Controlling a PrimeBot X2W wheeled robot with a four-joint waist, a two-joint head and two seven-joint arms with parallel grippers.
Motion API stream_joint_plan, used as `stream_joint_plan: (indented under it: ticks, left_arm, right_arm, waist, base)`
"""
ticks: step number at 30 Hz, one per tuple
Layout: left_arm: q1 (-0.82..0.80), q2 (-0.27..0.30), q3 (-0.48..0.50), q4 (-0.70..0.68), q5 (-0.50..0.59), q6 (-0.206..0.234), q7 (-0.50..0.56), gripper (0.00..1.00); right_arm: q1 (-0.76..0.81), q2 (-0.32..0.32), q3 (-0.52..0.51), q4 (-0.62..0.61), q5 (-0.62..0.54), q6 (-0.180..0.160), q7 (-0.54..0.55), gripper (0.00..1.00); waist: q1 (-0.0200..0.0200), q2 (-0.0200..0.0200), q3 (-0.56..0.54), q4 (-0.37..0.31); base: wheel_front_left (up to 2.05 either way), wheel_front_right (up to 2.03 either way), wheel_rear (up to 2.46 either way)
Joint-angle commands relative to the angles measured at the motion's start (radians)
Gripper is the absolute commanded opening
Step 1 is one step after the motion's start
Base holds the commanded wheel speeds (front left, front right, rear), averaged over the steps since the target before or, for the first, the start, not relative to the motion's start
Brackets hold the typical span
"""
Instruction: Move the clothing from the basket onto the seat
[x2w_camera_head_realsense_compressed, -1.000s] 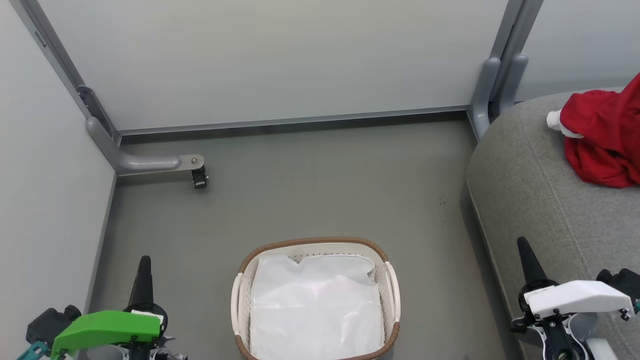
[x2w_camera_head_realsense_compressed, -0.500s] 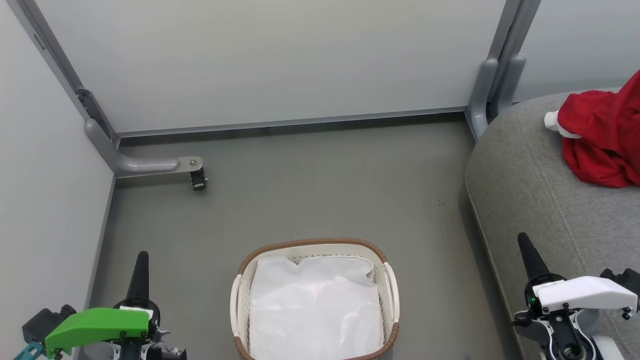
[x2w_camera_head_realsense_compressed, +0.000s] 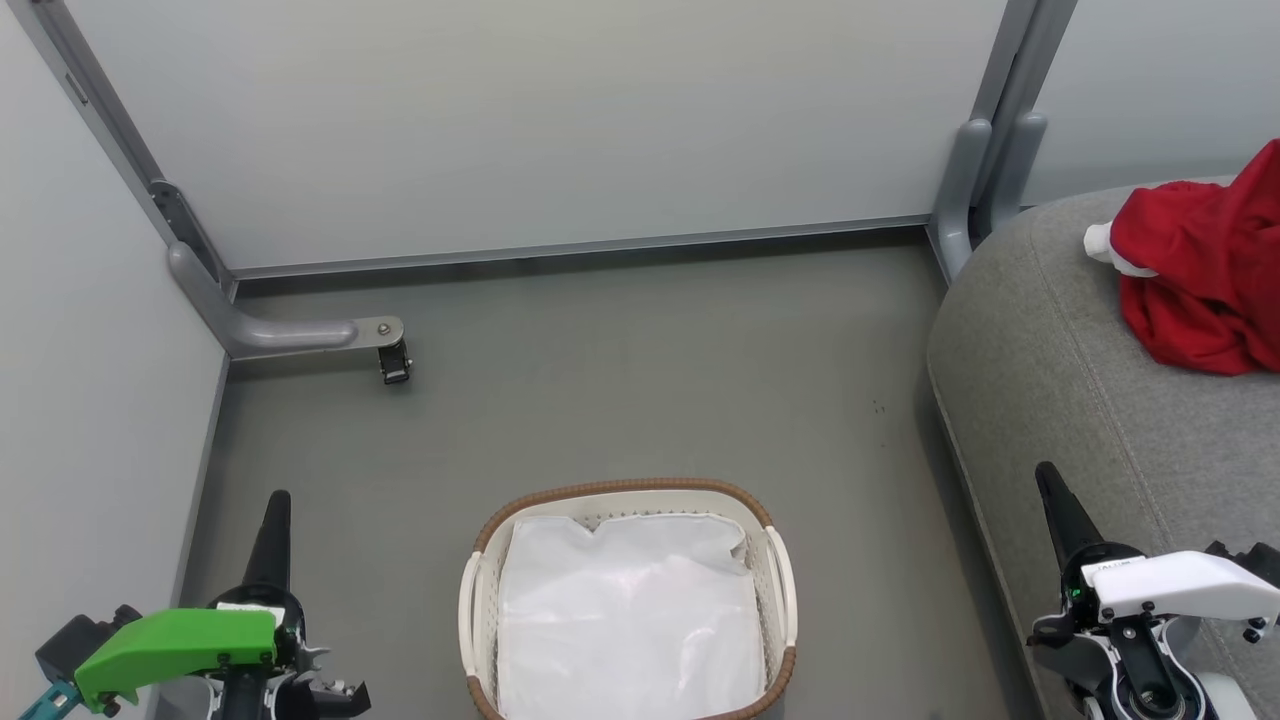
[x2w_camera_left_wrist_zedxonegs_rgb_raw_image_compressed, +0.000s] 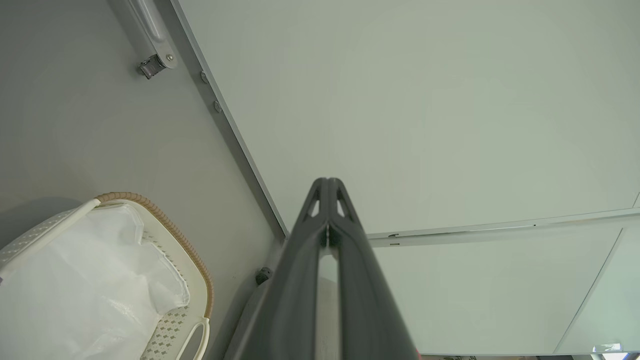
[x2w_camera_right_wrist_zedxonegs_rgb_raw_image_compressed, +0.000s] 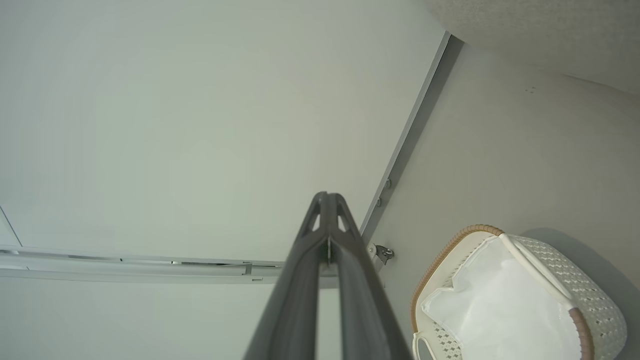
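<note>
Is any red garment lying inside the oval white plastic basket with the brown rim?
No, the oval white plastic basket shows its white fabric liner, and the bright red clothing lies on the large grey fabric seat.

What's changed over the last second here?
Both arms eased slightly outward: left gripper leftward, right gripper rightward. Nothing grasped or released; both stay shut and empty. The camera shifted slightly too. Unchanged: red clothing on the seat, basket holding just its liner.
</note>
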Motion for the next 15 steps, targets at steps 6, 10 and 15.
stream_joint_plan:
  ticks: [6,10,15]
  left_arm:
    - [-0.027,0.002,0.010,-0.011,-0.057,-0.007,0.016,0.00]
    - [-0.031,0.002,0.014,-0.012,-0.083,-0.008,0.023,0.00]
    - [-0.033,0.002,0.020,-0.013,-0.118,-0.009,0.033,0.00]
  right_arm:
    - [-0.016,-0.006,-0.009,-0.009,0.062,-0.001,0.017,0.00]
    - [-0.017,-0.007,-0.011,-0.010,0.090,-0.001,0.025,0.00]
    - [-0.019,-0.007,-0.014,-0.010,0.127,-0.001,0.035,0.00]
  waist:
    - [0.0000,0.0000,-0.002,-0.002]
    - [0.0000,0.0000,-0.003,-0.003]
    - [0.0000,0.0000,-0.005,-0.005]
  base:
    - [0.00,0.00,0.00]
    - [0.00,0.00,0.00]
    - [0.00,0.00,0.00]
